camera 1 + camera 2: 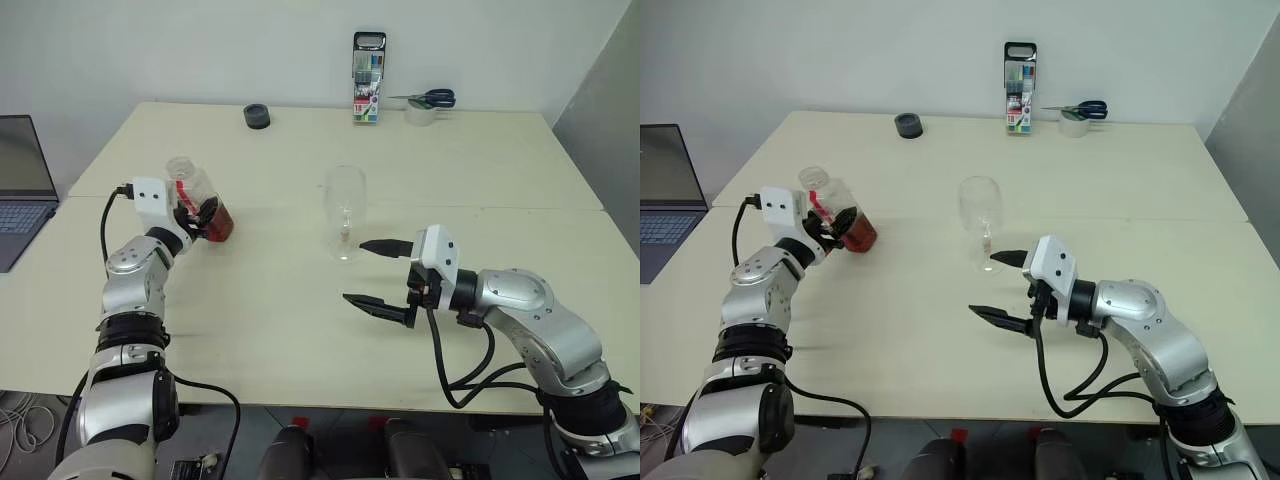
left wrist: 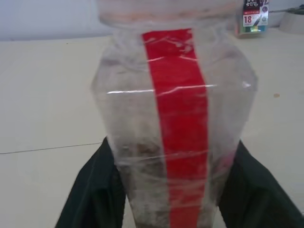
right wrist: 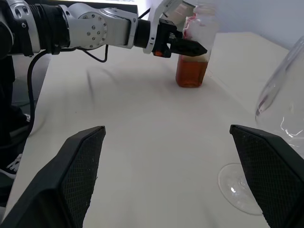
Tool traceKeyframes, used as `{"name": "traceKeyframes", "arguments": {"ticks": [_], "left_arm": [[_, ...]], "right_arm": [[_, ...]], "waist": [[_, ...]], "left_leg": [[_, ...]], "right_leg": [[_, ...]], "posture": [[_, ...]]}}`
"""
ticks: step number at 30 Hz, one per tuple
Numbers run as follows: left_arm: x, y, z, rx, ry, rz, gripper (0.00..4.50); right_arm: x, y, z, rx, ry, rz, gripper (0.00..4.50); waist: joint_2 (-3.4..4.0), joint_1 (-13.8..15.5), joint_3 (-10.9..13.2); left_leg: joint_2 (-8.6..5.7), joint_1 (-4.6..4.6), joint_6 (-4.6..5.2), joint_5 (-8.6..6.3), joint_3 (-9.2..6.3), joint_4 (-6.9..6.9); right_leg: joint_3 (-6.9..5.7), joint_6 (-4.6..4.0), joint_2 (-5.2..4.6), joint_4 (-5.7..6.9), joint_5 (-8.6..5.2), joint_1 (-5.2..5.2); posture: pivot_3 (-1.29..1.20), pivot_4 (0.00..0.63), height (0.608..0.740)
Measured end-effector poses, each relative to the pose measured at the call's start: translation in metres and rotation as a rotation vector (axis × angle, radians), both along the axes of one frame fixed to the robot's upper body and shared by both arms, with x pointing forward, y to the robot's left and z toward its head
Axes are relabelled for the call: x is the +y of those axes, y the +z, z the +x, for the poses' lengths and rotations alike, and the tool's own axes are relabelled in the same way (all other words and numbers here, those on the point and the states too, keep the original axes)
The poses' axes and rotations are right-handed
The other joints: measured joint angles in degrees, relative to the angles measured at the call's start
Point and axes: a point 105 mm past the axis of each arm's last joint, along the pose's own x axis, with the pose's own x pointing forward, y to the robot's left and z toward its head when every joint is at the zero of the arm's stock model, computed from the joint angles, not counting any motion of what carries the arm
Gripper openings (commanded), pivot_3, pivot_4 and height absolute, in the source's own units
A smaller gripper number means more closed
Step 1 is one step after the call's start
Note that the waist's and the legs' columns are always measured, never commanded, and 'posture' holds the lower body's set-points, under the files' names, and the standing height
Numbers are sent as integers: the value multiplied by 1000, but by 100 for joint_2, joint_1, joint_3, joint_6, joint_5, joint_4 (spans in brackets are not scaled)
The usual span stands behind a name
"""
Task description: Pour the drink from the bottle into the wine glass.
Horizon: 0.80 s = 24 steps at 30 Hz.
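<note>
Head view: left gripper [image 1: 203, 217] is clamping the bottle [image 1: 196, 200] on the table's [image 1: 300, 330] left side; right gripper [image 1: 385, 277] is gaping wide beside the glass [image 1: 345, 212]. Left wrist: fingers [image 2: 95, 190] are squeezing the bottle. Right wrist: drink [image 3: 191, 71] is sitting low.

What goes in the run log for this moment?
left gripper: shut on bottle | right gripper: open beside wine glass | pour: not started

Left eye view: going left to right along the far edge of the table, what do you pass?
Black tape roll → marker pack → scissors lying on a clear tape roll.
</note>
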Motion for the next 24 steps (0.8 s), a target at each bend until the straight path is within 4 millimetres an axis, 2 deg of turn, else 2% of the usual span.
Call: {"name": "traceKeyframes", "arguments": {"ticks": [4,8,13,17,21,24], "left_arm": [[-5,-1,-1,-4,-19,10,1734],[-36,7,-6,-46,-140,111,1733],[-86,45,-10,-196,-275,359,1733],[-114,76,-8,-321,-328,524,1733],[-136,93,-8,-418,-373,671,1733],[-143,94,-6,-457,-390,768,1733]], "right_arm": [[-2,2,3,-8,-33,10,4500],[-15,12,11,-18,-124,50,4500],[-30,28,19,-23,-229,112,4500],[-32,28,22,-2,-269,116,4500],[-30,28,23,8,-278,122,4500],[-27,33,25,-14,-290,138,4500]], "waist": [[0,5,0],[-6,12,4],[-10,19,6],[-10,14,6],[-9,-10,6],[-9,-15,6]], "left_leg": [[-1,-2,-4,2,-3,1],[-1,-11,-7,4,-7,4],[-3,-13,-7,4,-5,3],[-3,-13,-6,4,10,2],[-2,-12,-6,3,15,0],[-3,-12,-5,3,15,0]], "right_leg": [[-1,0,-1,0,0,0],[-1,0,-5,-1,0,-2],[1,0,-4,-1,0,-3],[0,0,0,0,0,-3],[2,0,1,-1,0,-4],[1,0,2,0,0,-5]], "posture": [[0,150,740],[0,150,740],[0,150,740],[0,150,740],[0,150,740],[0,150,740]]}}
